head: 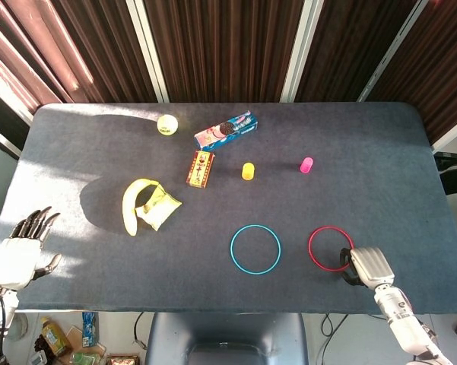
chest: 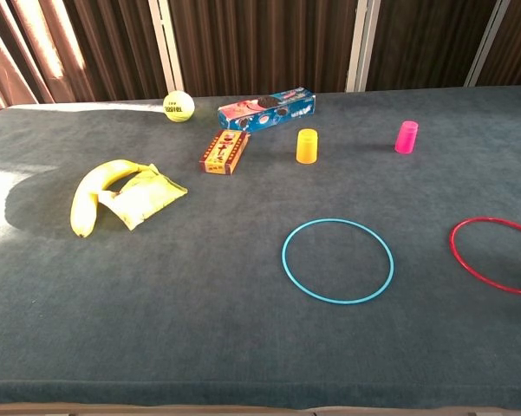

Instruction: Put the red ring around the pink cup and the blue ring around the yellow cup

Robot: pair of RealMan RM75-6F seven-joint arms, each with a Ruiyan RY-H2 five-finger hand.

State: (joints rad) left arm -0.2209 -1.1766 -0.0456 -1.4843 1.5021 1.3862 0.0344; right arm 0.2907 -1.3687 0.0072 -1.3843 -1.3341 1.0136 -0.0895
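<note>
The red ring (head: pixel 309 248) (chest: pixel 452 247) lies flat on the dark table near the front right. The blue ring (head: pixel 231 249) (chest: pixel 337 219) lies flat to its left. Further back stand the yellow cup (head: pixel 248 170) (chest: pixel 306 146) and the pink cup (head: pixel 306 165) (chest: pixel 406 137), both upright with no ring around them. My right hand (head: pixel 367 266) is at the red ring's near-right rim with its fingers curled down. Whether they pinch the ring is hidden. My left hand (head: pixel 19 255) hovers at the front left edge, fingers spread, holding nothing.
A banana with a yellow snack bag (head: pixel 153 207) lies left of centre. A small red-and-yellow box (head: pixel 201 168), a cookie box (head: pixel 226 130) and a tennis ball (head: pixel 167 124) sit behind it. The table's front edge (chest: pixel 260 400) runs close to both hands.
</note>
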